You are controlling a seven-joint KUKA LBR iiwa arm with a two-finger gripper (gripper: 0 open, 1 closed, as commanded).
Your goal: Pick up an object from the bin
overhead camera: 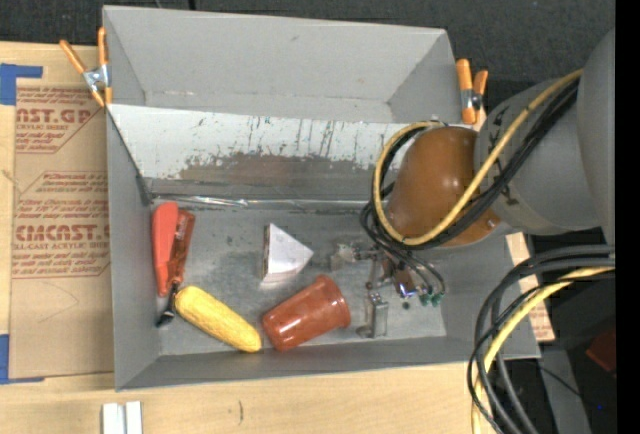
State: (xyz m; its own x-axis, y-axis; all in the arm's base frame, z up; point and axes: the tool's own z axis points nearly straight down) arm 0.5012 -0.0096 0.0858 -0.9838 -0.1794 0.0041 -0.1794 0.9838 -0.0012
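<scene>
My end effector (released or clenched: cannot tell) hangs with the tipped red plastic cup just beside it; I'd straddle the cup's rim before clenching.

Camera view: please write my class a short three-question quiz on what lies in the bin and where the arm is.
1. True or false: the red cup stands upright.
2. Short answer: what lies between the orange-red tool and the red cup?
3. Which lies nearest the gripper? A) the orange-red tool B) the red cup C) the yellow corn cob

Key: 1 false, it lies on its side; 2 the yellow corn cob; 3 B.
</scene>
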